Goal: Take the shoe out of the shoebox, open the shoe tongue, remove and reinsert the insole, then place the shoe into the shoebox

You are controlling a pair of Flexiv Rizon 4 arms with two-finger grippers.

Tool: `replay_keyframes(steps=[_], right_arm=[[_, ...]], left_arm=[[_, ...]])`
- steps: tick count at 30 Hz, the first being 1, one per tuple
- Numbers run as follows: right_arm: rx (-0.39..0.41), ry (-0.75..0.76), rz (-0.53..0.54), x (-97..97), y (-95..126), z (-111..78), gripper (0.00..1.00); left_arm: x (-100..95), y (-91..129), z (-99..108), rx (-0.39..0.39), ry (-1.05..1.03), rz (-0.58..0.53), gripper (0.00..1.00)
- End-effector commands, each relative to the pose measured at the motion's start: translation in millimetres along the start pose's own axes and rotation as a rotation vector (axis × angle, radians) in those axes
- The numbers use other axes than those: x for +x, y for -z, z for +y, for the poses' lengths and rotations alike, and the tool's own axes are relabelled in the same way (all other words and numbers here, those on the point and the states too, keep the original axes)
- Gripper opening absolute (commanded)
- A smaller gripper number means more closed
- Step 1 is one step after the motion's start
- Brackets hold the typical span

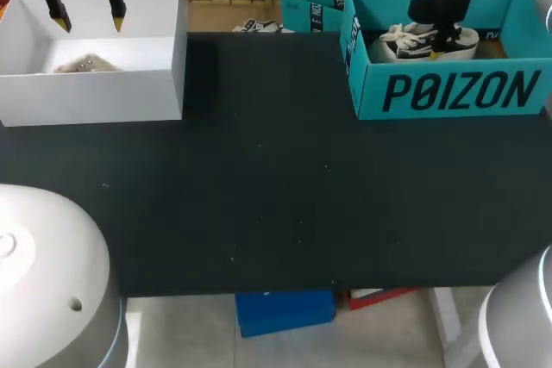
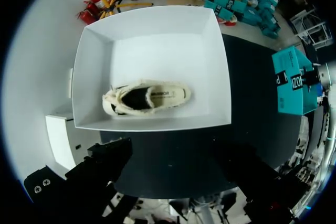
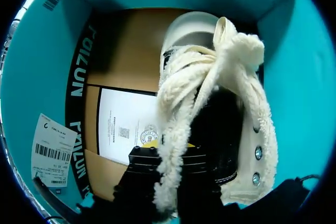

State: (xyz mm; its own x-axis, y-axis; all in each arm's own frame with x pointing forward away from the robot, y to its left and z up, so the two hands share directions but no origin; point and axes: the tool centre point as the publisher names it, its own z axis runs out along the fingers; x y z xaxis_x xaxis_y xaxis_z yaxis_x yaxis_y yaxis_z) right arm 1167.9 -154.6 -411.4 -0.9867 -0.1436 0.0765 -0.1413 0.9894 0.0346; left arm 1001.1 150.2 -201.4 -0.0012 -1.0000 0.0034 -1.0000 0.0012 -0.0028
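My left gripper [image 1: 88, 18] hangs above the back of the white box [image 1: 95, 92] at the table's far left corner, its two yellow tips spread wide with nothing between them. The left wrist view looks straight down into this box. A cream shoe [image 1: 84, 64] [image 2: 146, 97] stands upright on the box floor, near the front wall, with its dark opening showing. The black table [image 1: 259, 204] runs across the middle.

At the far right stands the teal shoebox [image 1: 457, 92] [image 3: 31, 77], open at the top, with my right arm coming down into it from the right corner. The laced shoe [image 1: 414, 40] [image 3: 210, 77] sits inside this box, pale and fleecy, with thick cream laces and a dark inside. My right gripper [image 1: 442, 34] is down at this shoe. In the right wrist view a fleecy strip of the shoe runs down across the gripper's black body. The gripper is nearly closed on it. Beside the shoe, on the brown floor of the box, lies a printed sheet [image 3: 126, 124], and a barcode sticker [image 3: 50, 150] is stuck to the teal wall.
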Motion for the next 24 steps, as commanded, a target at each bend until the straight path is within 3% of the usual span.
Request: replay_keyframes(steps=[1,13,24], right_arm=[[0.004,-0.003,0.010,-6.5,1,-2.1,0.00],[0.066,-0.016,-0.032,3.8,58,-17.7,0.00],[0.124,-0.069,-0.094,25.4,115,-9.9,0.00]], left_arm=[[0.0,1,0,-0.002,0.000,-0.001,1.00],[0.0,1,0,-0.002,0.000,-0.001,1.00],[0.0,1,0,-0.002,0.000,-0.001,1.00]])
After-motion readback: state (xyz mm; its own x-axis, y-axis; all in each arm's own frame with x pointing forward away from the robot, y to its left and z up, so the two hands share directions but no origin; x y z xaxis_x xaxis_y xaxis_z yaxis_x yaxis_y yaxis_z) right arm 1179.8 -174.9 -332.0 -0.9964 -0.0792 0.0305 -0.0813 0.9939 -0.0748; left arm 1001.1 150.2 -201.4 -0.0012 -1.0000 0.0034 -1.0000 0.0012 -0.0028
